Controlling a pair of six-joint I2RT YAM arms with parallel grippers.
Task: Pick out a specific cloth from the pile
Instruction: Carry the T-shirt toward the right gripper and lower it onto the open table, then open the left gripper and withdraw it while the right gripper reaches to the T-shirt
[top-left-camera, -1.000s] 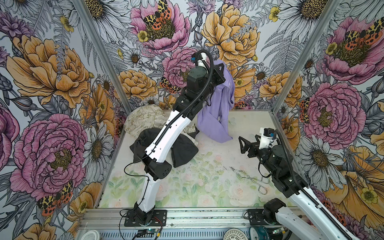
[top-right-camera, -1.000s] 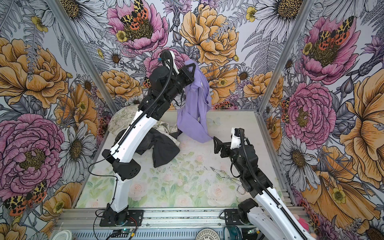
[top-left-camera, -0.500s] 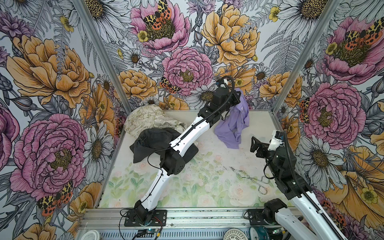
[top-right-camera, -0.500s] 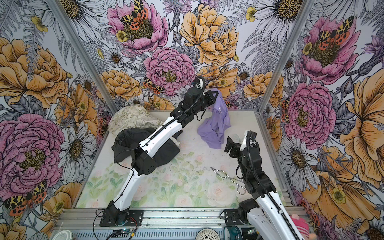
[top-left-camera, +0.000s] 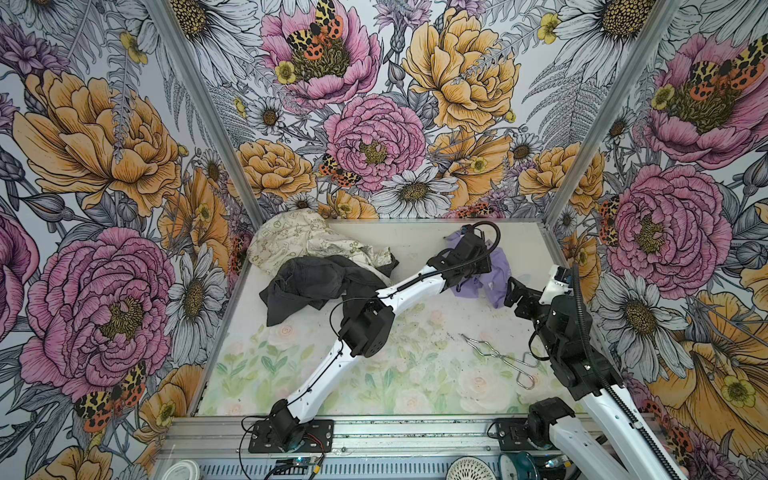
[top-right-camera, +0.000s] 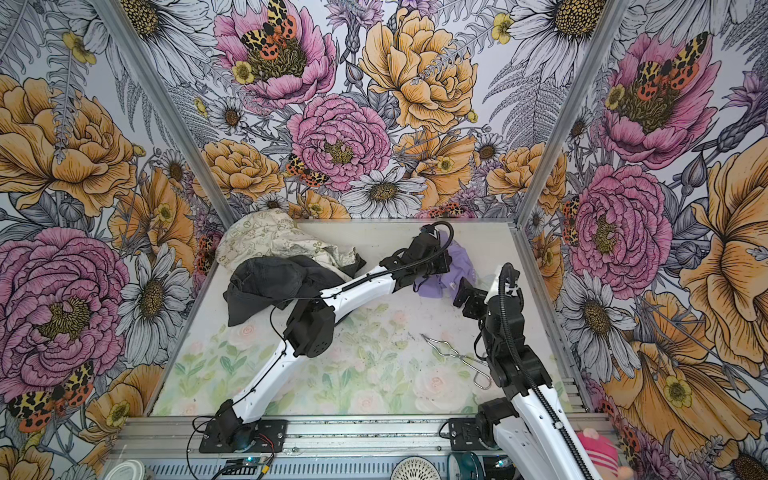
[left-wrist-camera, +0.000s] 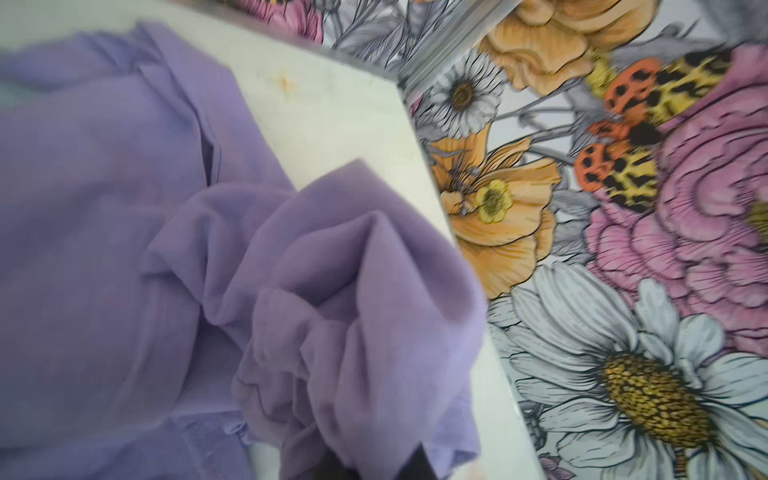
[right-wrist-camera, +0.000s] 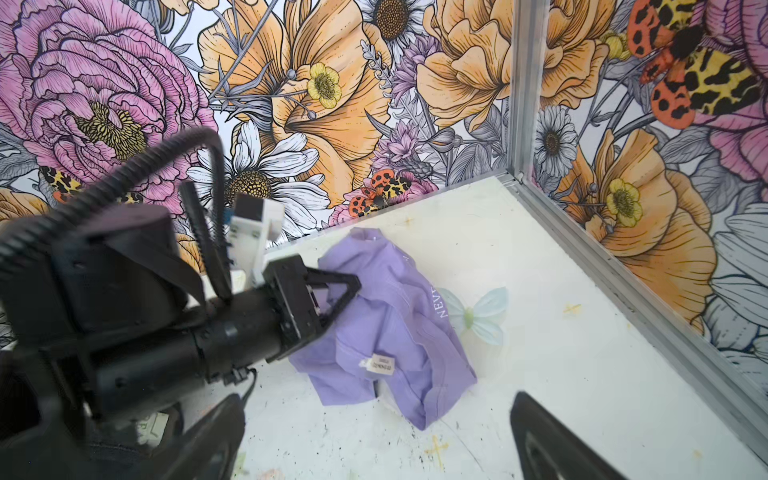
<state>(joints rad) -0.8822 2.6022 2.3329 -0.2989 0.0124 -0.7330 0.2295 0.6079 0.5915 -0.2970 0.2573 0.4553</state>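
Wrinkles run through the lavender cloth (top-left-camera: 500, 266) (top-right-camera: 459, 266), which lies crumpled on the counter (top-left-camera: 415, 374) toward its far right corner, close to the right wall. In both top views it sits well apart from the pile (top-left-camera: 332, 270) (top-right-camera: 270, 278) at the far left, where a charcoal garment (top-left-camera: 316, 282) is draped partly over a cream patterned cloth (top-left-camera: 299, 243). The left arm stretches diagonally across the counter to the cloth. Its left end effector (right-wrist-camera: 351, 289) has its jaws pressed together and pinches a bunched fold of the lavender fabric, a little way above the counter. In the left wrist view the gathered folds (left-wrist-camera: 332, 332) crowd right up to a dark fingertip (left-wrist-camera: 415, 461). The right end effector (right-wrist-camera: 376, 415) (top-left-camera: 513, 293) hangs just beside the cloth on its near right side, jaws spread wide and gripping nothing, aimed at the fabric. From the right wrist view a small white label (right-wrist-camera: 378, 360) and pale lettering (right-wrist-camera: 442, 303) show on the cloth. Metal tongs (top-left-camera: 498, 353) lie on the counter nearer the front, in front of the cloth and apart from it, beside the right arm.
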